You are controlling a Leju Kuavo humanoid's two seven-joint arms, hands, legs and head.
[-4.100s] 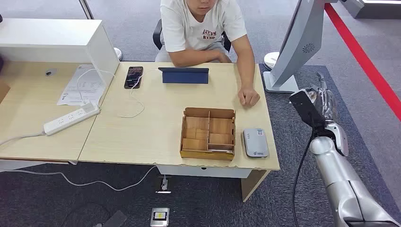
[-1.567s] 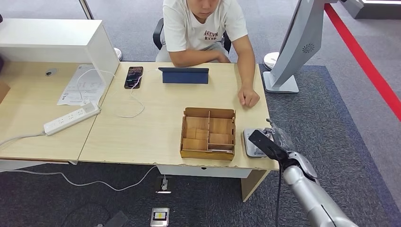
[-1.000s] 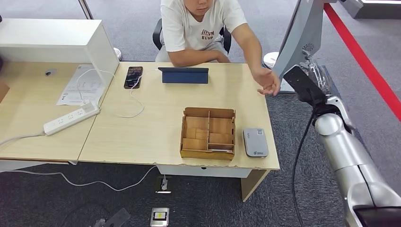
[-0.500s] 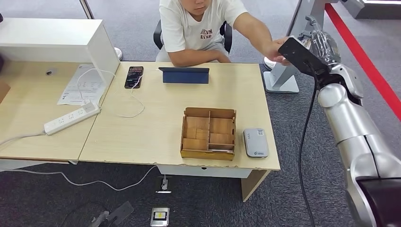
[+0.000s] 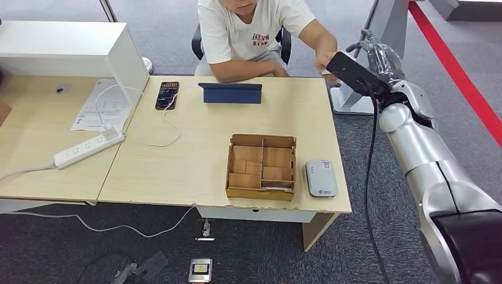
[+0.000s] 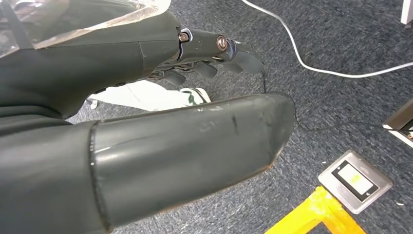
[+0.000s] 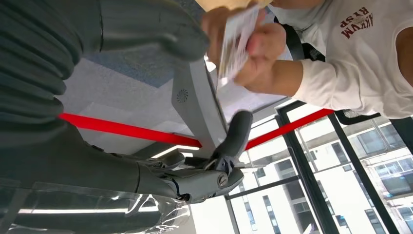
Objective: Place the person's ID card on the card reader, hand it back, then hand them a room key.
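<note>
The ID card (image 7: 236, 41) is pinched in the person's hand (image 7: 253, 48), a short way beyond my right hand (image 7: 214, 97). My right hand's thumb and fingers (image 7: 234, 135) are spread with nothing between them. In the head view my right hand (image 5: 380, 59) is raised beyond the desk's far right corner, next to the person's hand (image 5: 324, 59). The grey card reader (image 5: 320, 178) lies bare at the desk's front right, beside the wooden compartment box (image 5: 261, 167). My left hand (image 6: 146, 122) hangs over the carpet, holding nothing, its fingers (image 6: 214, 58) loosely extended.
A seated person in a white shirt (image 5: 254, 29) faces me across the desk (image 5: 195, 148). A blue tablet case (image 5: 230, 93), a phone (image 5: 167, 95), a power strip (image 5: 89, 146) and papers lie on it. A white stand (image 5: 379, 35) rises behind my right hand.
My right hand rose from the card reader to the person's outstretched hand. The person has since drawn the hand back with the card, and my right hand has moved slightly towards the desk.
</note>
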